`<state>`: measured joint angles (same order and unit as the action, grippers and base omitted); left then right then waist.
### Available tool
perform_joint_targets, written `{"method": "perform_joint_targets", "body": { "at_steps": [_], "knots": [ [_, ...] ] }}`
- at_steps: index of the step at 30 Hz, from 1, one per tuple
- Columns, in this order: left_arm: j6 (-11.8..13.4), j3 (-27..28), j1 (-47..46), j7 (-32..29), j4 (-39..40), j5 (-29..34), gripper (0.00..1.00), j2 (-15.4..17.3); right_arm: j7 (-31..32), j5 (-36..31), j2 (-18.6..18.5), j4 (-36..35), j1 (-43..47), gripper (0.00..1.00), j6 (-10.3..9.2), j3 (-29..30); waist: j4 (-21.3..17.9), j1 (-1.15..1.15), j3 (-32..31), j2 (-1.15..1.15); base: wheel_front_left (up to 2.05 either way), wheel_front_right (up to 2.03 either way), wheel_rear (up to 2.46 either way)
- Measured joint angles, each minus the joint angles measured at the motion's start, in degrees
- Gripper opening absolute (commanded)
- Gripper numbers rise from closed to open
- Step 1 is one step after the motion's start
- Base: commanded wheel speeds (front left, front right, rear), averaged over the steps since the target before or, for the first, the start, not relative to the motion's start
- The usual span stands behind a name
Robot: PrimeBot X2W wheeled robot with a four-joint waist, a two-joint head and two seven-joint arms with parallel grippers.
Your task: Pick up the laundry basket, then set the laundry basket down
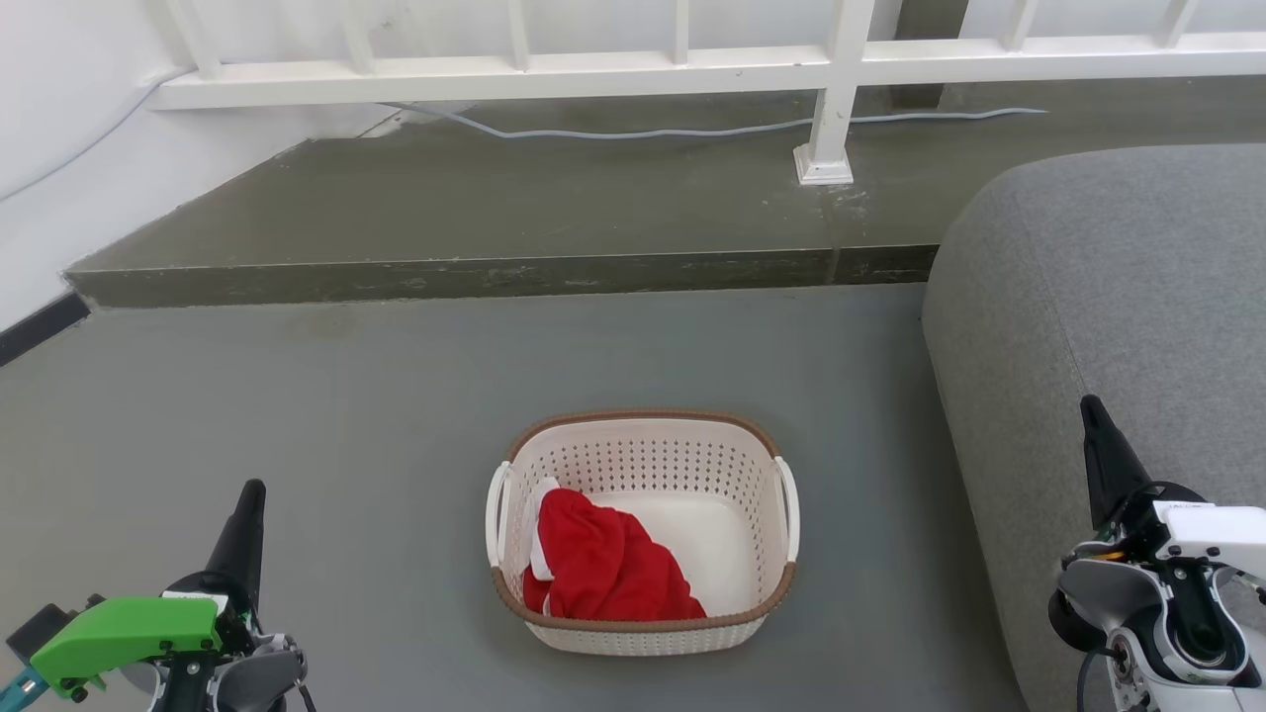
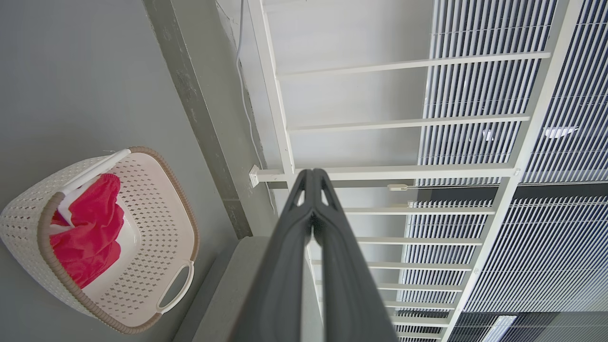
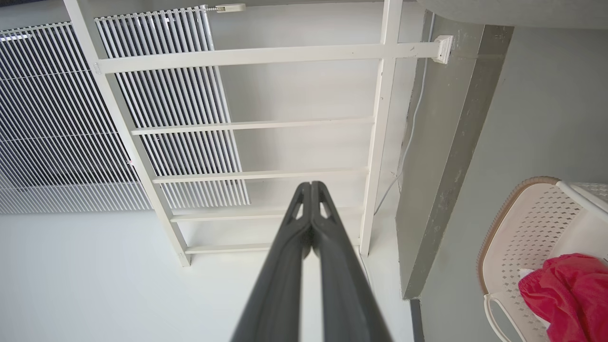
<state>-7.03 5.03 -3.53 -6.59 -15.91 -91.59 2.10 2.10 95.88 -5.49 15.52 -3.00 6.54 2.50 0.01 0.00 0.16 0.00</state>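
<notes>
A perforated cream plastic basket (image 1: 643, 460), smooth and faintly glossy with a brown woven-look rim (image 1: 643, 416), holds soft, crumpled red cloth (image 1: 608, 569) on a smooth, matt grey floor (image 1: 297, 415). Behind it runs a rough, stained concrete step (image 1: 495, 198) under a white-painted railing (image 1: 495, 74). The sofa (image 1: 1118, 277) is coarse grey fabric, the fingers (image 2: 285, 266) dark matt plastic.
</notes>
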Motion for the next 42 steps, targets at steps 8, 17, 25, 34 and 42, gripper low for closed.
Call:
{"method": "perform_joint_targets", "body": {
  "at_steps": [8,17,25,34,42],
  "knots": [
    [0.0,0.0,0.0,0.0,0.0,0.0,0.00,0.0,0.0,0.0,0.0,0.1,0.0,0.00,0.01,0.1,0.0,0.00,0.0,0.00,0.00,0.00,0.00],
    [0.0,0.0,0.0,0.0,0.0,0.0,0.00,0.0,0.1,0.0,0.0,0.3,0.0,0.00,0.01,0.2,0.0,0.00,0.0,0.00,0.00,0.00,0.00],
    [0.0,0.0,0.0,0.0,0.0,0.0,0.00,0.0,0.1,0.0,0.0,0.3,0.0,0.00,0.01,0.2,0.0,0.00,0.0,0.00,0.00,0.00,0.00],
    [0.0,0.0,0.0,0.0,0.0,0.0,0.00,0.0,0.2,0.0,0.0,0.3,-0.1,0.00,0.02,0.3,0.0,0.00,0.0,0.00,0.00,0.00,0.00],
    [0.0,0.0,0.0,0.0,0.0,0.0,0.00,0.0,0.2,0.0,0.0,0.4,-0.1,0.00,0.07,0.3,0.0,0.00,0.0,0.00,0.00,0.00,0.00]
  ]
}}
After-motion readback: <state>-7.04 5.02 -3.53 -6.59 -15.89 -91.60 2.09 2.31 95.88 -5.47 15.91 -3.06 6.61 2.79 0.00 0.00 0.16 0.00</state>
